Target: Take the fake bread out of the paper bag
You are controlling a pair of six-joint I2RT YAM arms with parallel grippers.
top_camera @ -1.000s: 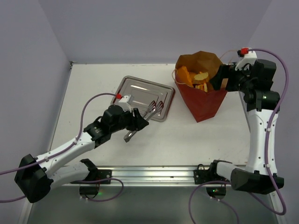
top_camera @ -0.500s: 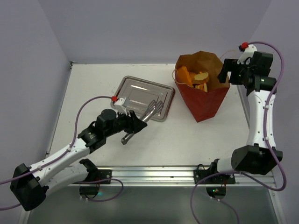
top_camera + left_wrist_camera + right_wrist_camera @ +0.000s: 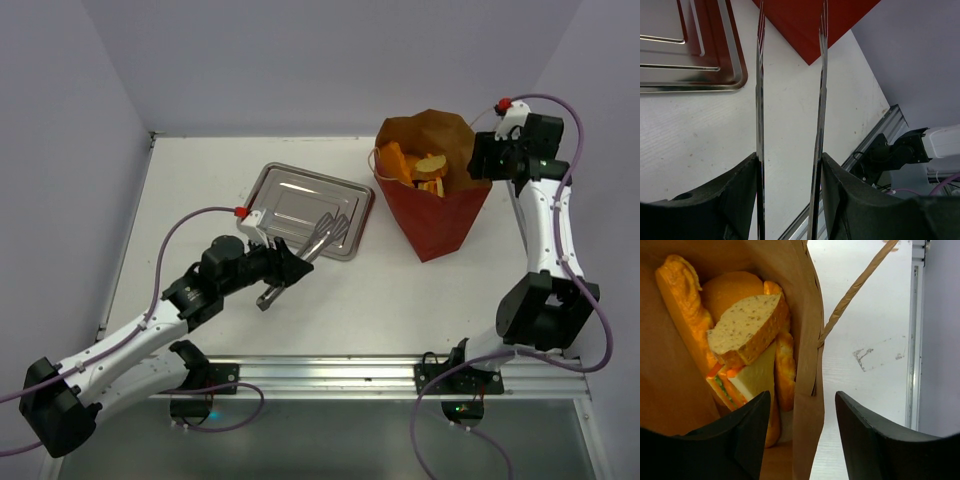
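Observation:
The red paper bag (image 3: 436, 218) stands upright at the back right with its mouth open. The fake bread (image 3: 420, 168) fills it: a seeded slice (image 3: 747, 330), orange rolls and a pale flat slice. My right gripper (image 3: 480, 163) is open at the bag's right rim. In the right wrist view the right gripper (image 3: 802, 396) straddles the brown bag wall (image 3: 807, 315), with one finger inside and one outside. My left gripper (image 3: 284, 264) holds metal tongs (image 3: 318, 238), whose tips lie over the tray's near right corner. The left gripper (image 3: 790, 157) shows the tongs' two thin blades (image 3: 760, 100) between its fingers.
A shallow metal tray (image 3: 290, 190) lies left of the bag and shows in the left wrist view (image 3: 690, 75). The bag's red corner (image 3: 805, 25) is ahead of the tongs. A string handle (image 3: 855, 287) hangs outside the bag's right wall. A metal rail (image 3: 330, 370) runs along the near edge.
My right gripper has come down and swung in to the bag's right rim as the arm folded upright. My left arm has risen slightly with the tongs.

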